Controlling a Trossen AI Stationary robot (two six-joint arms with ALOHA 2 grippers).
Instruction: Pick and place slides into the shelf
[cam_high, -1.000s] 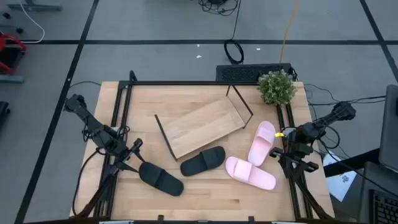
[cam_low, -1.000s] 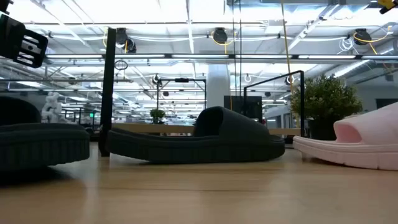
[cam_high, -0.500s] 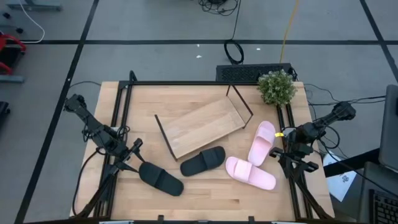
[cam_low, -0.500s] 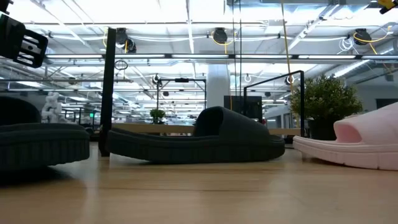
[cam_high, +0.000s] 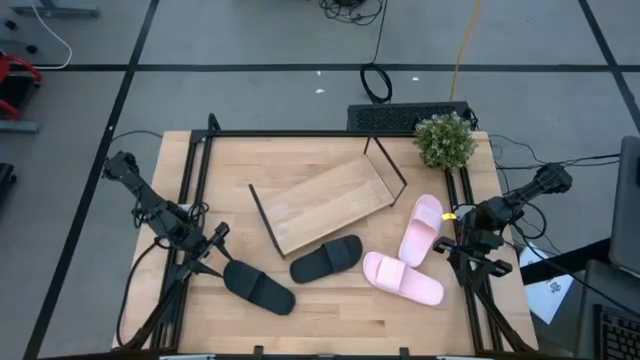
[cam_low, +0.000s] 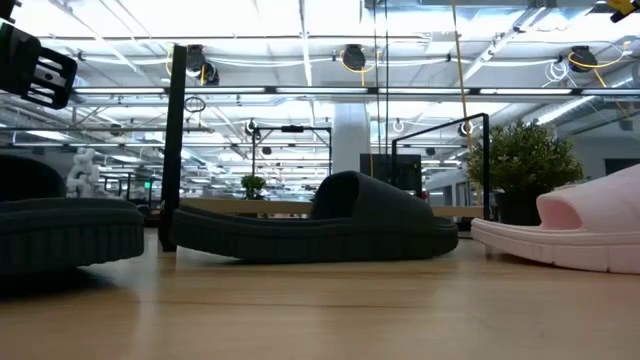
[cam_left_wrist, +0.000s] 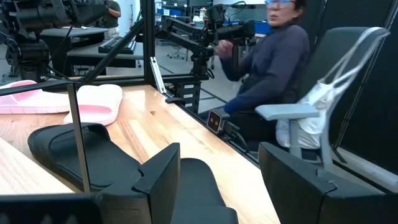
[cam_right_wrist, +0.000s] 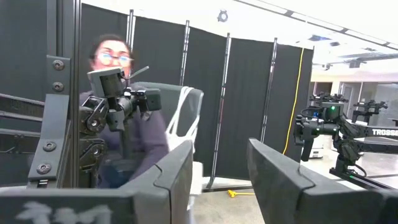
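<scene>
Four slides lie on the counter (cam_high: 330, 320), all in the lower half of the high view and none on the shelf. Two are matte black: one black slide (cam_high: 326, 259) sits at lower centre, just below the shelf's near edge, and the other black slide (cam_high: 258, 286) lies lower left of it, close to the left gripper (cam_high: 208, 254). Two are pale pink: one pink slide (cam_high: 402, 278) lies at lower right, and the second pink slide (cam_high: 421, 229) stands above it, angled up toward the frame's right, the two near each other at their lower ends. Each has a wide, rounded strap and an open toe; in the low view the black soles look ribbed along the side.

The single shelf (cam_high: 328, 203) sits turned at an angle in the middle of the high view, a light wooden board in a thin black metal frame with upright ends.

The counter is pale wood with visible grain, ringed by black rails. One small green potted plant (cam_high: 444, 139) stands at its upper right corner.

The left gripper rests at the lower left edge of the counter, jaws spread apart with nothing between them, the nearer black slide in front of them in the left wrist view. The right gripper (cam_high: 457, 246) waits at the right edge beside the pink pair, jaws likewise apart and empty. One seated person (cam_left_wrist: 268, 68) in a dark top shows beyond the counter.
</scene>
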